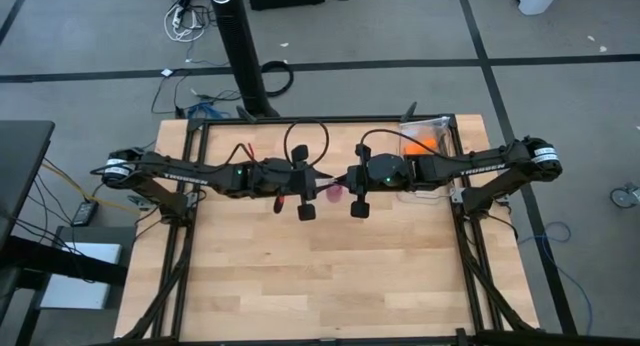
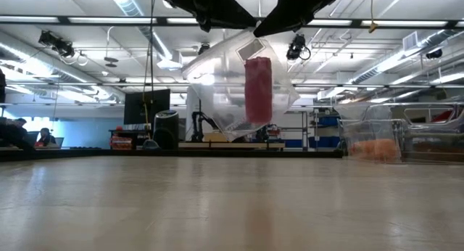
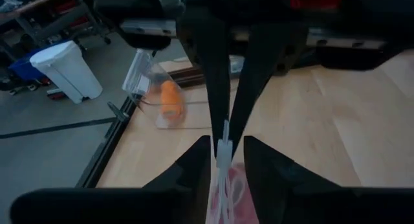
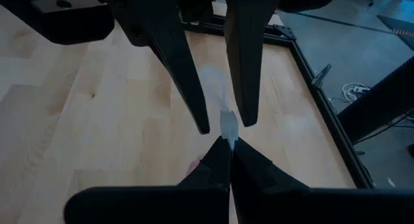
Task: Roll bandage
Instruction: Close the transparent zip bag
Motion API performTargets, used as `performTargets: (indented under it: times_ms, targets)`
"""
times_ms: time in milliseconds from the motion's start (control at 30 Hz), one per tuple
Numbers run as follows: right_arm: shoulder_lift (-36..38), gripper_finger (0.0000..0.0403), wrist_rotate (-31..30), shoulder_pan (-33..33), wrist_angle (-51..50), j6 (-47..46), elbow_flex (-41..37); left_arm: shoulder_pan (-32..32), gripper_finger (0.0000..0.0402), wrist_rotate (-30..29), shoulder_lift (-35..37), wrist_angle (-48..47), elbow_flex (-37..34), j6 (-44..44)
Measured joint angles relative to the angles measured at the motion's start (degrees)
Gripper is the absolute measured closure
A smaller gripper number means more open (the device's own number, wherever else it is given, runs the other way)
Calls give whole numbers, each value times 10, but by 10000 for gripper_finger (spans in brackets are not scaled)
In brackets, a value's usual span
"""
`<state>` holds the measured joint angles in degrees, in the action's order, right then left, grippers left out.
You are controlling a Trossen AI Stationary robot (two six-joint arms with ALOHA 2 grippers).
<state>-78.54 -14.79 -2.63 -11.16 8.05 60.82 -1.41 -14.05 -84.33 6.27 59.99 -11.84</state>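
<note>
Grippers meet above the middle of the wooden table (image 1: pixel 330 276), both raised in the air. The right gripper (image 4: pixel 228 146) has its fingers pressed together and pinches the top edge of a clear plastic bag (image 2: pixel 217 84). The left gripper (image 3: pixel 225 146) is at the same edge from the opposite side; its fingers stand a little apart around the plastic, and I cannot tell if they grip it. The bandage (image 2: pixel 258 90), a pink roll, stands upright inside the hanging bag. At about 2 o'clock from the grippers, near the table's far edge, an orange roll (image 1: pixel 421 143) lies in a clear container (image 1: pixel 446 126).
</note>
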Motion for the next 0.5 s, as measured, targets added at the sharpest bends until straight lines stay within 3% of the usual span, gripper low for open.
performTargets:
  times_ms: [233, 500]
  targets:
    - [0, 403, 0, 0, 1, 0, 0, 0, 316, 12, 0, -1, 0, -3]
    - [-1, 403, 0, 0, 2, 0, 0, 0, 372, 4, 0, -14, 0, -23]
